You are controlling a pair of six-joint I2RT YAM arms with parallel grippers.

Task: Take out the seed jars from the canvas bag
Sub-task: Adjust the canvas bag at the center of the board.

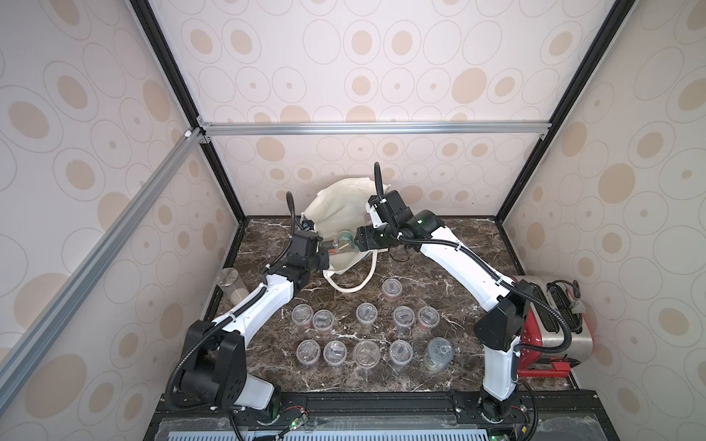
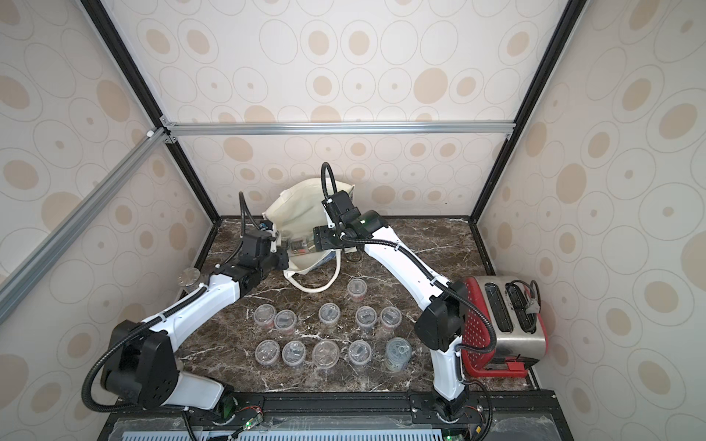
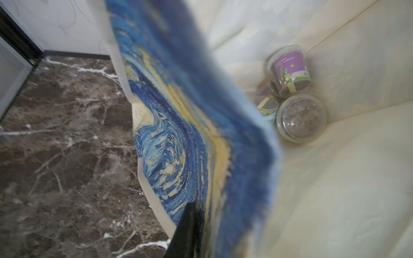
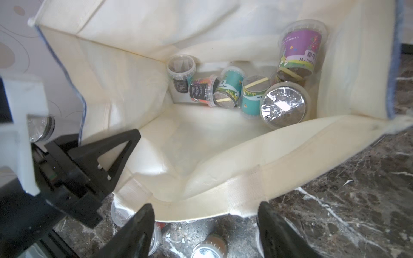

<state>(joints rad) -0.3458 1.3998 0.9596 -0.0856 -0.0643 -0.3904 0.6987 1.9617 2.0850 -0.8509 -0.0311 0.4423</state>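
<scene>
My left jaws pinch the soft bag (image 4: 201, 145); open right jaws should take the light, slippery jars (image 4: 283, 107) by their sides.

The canvas bag (image 1: 336, 206) lies at the back of the table (image 1: 382, 382) with some seed jars (image 4: 232, 89) inside it, the other jars (image 1: 366, 314) stand in rows in front of it, a tall cylinder (image 1: 231, 288) stands at the left edge and a toaster (image 1: 561, 320) at the right edge.
</scene>
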